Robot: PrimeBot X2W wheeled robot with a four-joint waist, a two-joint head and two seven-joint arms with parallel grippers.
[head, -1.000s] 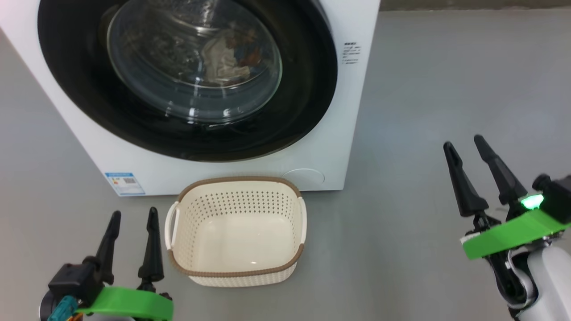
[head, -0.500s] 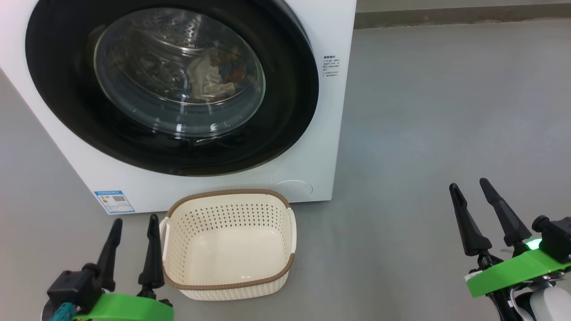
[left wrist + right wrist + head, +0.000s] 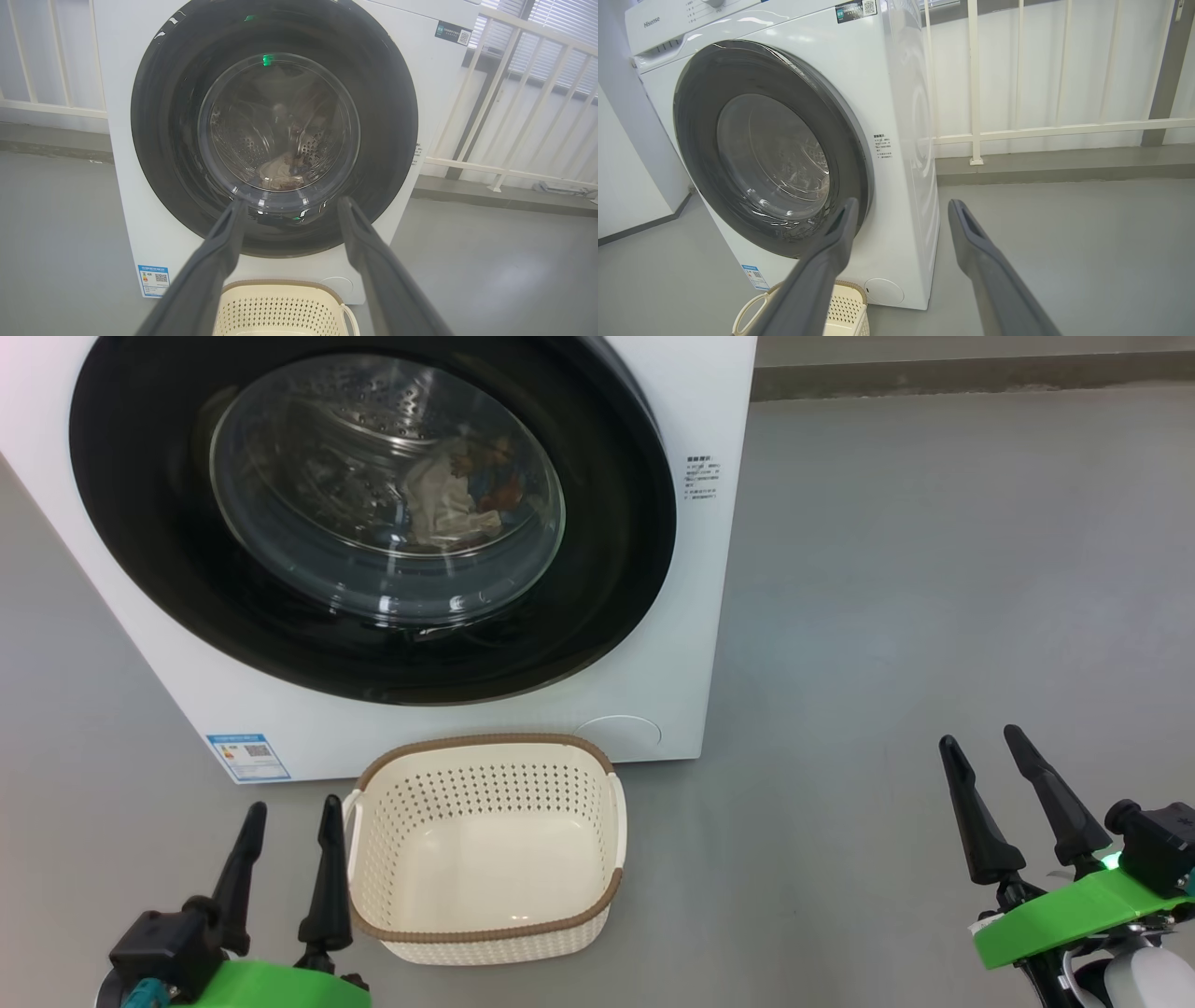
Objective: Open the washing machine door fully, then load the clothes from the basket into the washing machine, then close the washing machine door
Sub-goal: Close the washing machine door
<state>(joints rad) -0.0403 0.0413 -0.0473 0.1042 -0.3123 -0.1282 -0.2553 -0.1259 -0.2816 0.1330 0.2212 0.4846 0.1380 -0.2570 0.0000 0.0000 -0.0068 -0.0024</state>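
Door (image 3: 607,579) shut on the washing machine (image 3: 709,644): glossy black ring, bulging glass bowl. The clothes (image 3: 457,499) lie crumpled behind it in the perforated steel drum (image 3: 243,149). Basket (image 3: 485,741) sits just before the machine, holed cream plastic with a brown woven rim. Left gripper (image 3: 294,805) and right gripper (image 3: 979,737) are spread wide, holding nothing. The right wrist view adds the machine's top panel (image 3: 677,18) and a white railing (image 3: 973,84) behind.

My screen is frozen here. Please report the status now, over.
Left gripper and right gripper open, empty. Washing machine door shut, clothes inside; basket empty. Nothing in the way.
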